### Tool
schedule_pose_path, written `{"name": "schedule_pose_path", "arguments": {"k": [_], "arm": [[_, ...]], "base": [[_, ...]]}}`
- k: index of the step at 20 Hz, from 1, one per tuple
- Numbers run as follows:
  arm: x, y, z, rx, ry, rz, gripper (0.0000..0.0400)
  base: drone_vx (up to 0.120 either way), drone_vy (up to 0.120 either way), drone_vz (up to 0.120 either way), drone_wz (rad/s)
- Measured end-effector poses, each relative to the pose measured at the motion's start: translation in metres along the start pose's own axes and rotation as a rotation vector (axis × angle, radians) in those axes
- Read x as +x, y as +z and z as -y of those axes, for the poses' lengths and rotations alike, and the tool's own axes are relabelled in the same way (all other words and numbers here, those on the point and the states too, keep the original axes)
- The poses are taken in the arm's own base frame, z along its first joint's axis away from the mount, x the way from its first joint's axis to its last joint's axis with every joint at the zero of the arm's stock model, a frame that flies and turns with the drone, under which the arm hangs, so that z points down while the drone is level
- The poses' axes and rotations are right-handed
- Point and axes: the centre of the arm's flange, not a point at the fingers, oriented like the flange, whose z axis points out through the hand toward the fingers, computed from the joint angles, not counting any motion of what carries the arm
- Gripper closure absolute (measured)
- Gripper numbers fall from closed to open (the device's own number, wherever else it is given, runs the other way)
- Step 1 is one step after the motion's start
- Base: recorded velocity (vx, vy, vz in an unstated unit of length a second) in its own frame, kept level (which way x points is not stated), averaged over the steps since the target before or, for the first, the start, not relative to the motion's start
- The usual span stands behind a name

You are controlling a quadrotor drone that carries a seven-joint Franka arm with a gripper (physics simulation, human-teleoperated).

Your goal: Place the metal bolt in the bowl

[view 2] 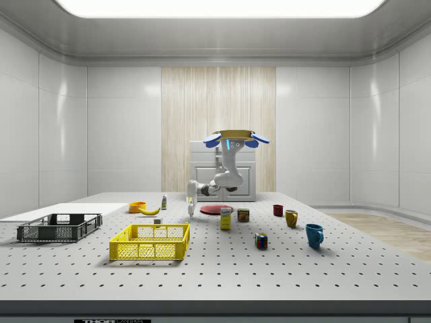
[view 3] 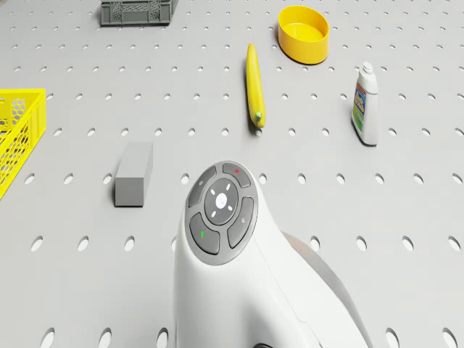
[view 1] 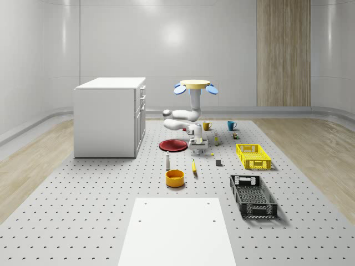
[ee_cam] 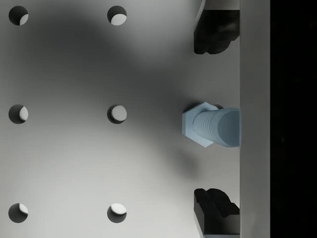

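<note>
Gripper (ee_cam: 216, 119) astride bolt (ee_cam: 210, 125), wrist view

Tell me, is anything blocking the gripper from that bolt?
Nothing visible does. In the wrist view the metal bolt stands on the bare perforated table, between the open gripper fingers, with clear space around it.

bright, even light is filling the room from a broad ceiling panel (view 2: 215, 7) showing in the side view, and it is glaring softly off the back wall (view 1: 175, 36) in the whole-scene view. shadows under the black crate (view 1: 253, 195) and the cabinet (view 1: 110, 116) are staying short and soft. in the wrist view a wide, blurry shadow is darkening the perforated table (ee_cam: 74, 163) around the metal bolt (ee_cam: 210, 125), and a black band is covering that picture's edge. the drone view is looking evenly lit and crisp.
</note>
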Motion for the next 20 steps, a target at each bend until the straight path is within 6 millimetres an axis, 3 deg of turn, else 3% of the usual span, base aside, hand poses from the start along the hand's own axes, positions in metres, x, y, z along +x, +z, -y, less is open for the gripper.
{"name": "schedule_pose_path", "arguments": {"k": [2,3,5,9,16,20], "arm": [[0.001,0.001,-0.001,0.0,0.0,0.0,0.0],[0.001,0.001,-0.001,0.0,0.0,0.0,0.0066],[0.001,0.001,-0.001,0.0,0.0,0.0,0.0158],[0.001,0.002,-0.001,0.0,0.0,0.0,0.0248],[0.002,-0.001,-0.002,-0.002,0.004,-0.004,0.0261],[0.002,-0.011,-0.002,-0.002,0.005,-0.005,0.0261]], "base": [[0.0,0.0,0.0,0.0],[0.0,0.0,0.0,0.0],[0.0,0.0,0.0,0.0],[0.0,0.0,0.0,0.0],[0.0,0.0,0.0,0.0],[0.0,0.0,0.1,0.0]]}}
